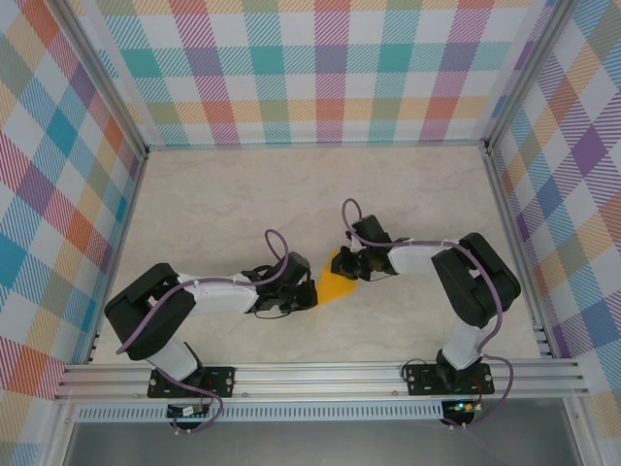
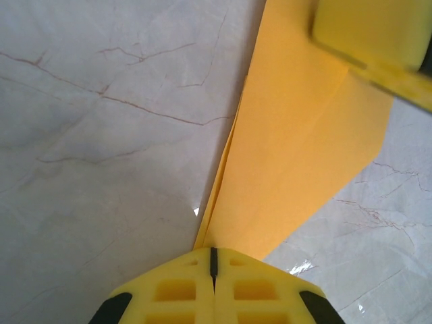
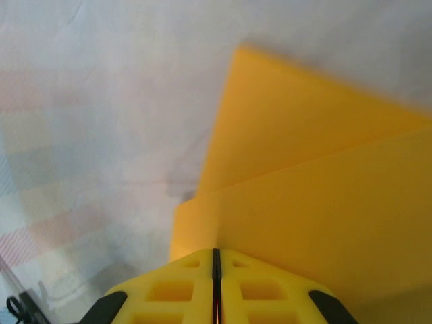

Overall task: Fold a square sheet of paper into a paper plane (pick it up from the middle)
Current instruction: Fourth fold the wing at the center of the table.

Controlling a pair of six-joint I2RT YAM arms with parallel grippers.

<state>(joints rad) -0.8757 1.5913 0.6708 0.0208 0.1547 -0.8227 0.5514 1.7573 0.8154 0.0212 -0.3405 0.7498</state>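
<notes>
Between left gripper (image 2: 213, 255) and right gripper (image 3: 216, 255) sits one pinched sheet (image 1: 335, 288)

folded paper (image 2: 297, 155) | tip hidden under left pincer (image 2: 213, 258) | top cut off

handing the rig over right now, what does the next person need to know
Left hand: shut, tips at the narrow end of the paper. Pinching or just pressing, cannot tell.
Right hand: shut, at the wide end, opposite the left.
Paper: orange, mid-table between the two hands.
Done: the first folds are in, making a layered wedge with creases showing.
Left: it is wider than a slim dart, so it likely needs more folds to finish the plane.
</notes>
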